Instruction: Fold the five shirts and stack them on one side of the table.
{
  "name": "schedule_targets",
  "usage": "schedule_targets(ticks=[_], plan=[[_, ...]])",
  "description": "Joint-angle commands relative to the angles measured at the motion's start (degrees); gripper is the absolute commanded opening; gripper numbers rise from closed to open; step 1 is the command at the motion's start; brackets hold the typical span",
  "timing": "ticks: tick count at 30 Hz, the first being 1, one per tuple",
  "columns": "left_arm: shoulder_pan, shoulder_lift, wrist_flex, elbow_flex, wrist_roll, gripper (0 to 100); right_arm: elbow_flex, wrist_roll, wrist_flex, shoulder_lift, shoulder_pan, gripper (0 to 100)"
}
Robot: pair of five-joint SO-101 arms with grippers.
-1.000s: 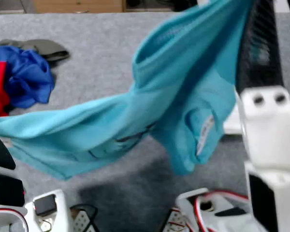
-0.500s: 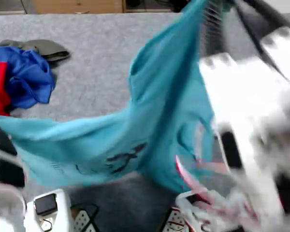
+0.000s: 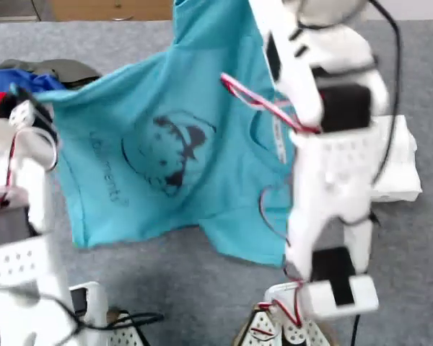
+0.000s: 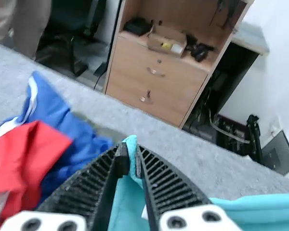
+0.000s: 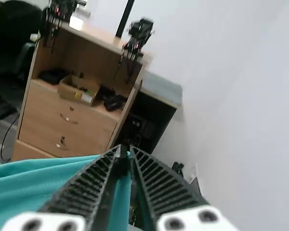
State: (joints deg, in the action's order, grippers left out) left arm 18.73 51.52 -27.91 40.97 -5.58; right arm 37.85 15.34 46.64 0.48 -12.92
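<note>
Grey table (image 3: 180, 285); teal shirt (image 3: 166, 151) pinched by left gripper (image 4: 131, 156), right gripper (image 5: 126, 156).

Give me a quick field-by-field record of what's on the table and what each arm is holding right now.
Held item: teal shirt, lifted and spread between the two arms, print facing the high camera
Left arm: left pincer shut on one edge of the teal shirt
Right arm: right pincer shut on another edge
Unfolded pile: blue shirt, red shirt and olive shirt, bunched together
Folded: white folded cloth, apart from the pile
Surface: grey table
</note>
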Motion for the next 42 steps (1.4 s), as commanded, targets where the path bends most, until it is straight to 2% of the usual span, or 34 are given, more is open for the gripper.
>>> schedule_targets(ticks=[1,7,15,17,19,23,25,27,30,39,42], plan=[[-0.9,-11.9,14.0,-0.8,-0.1,2,3.6,-0.6,-4.6,6.5,0.7,0.2],[-0.8,-30.0,14.7,-10.6,0.3,2,12.2,-0.6,-5.7,20.5,0.9,0.2],[-1.4,-39.5,14.8,-17.1,0.3,2,28.7,-0.2,-5.5,38.2,1.0,0.2],[-1.4,-43.0,14.3,-19.3,0.3,2,32.6,-0.2,-2.7,41.1,1.9,0.2],[-1.4,-45.1,10.5,-21.6,0.3,2,35.9,-0.4,2.1,42.9,2.9,0.2],[-1.5,-45.5,-3.3,-26.3,1.4,2,41.4,0.2,12.8,44.1,4.4,0.3],[-1.9,-45.1,-7.6,-27.0,3.4,2,43.3,3.8,20.3,44.0,4.2,0.3],[-2.6,-44.2,-10.5,-26.0,4.5,2,45.3,6.8,28.6,44.0,3.2,0.2],[-3.2,-41.5,-12.1,-22.2,5.9,2,47.5,7.0,37.4,44.4,2.9,0.2],[-6.1,-25.2,-11.8,-1.2,5.6,2,52.0,4.2,54.9,44.4,3.2,0.2],[-5.5,-21.9,-11.8,2.9,5.7,2,53.9,3.7,55.9,44.0,3.2,0.2]])
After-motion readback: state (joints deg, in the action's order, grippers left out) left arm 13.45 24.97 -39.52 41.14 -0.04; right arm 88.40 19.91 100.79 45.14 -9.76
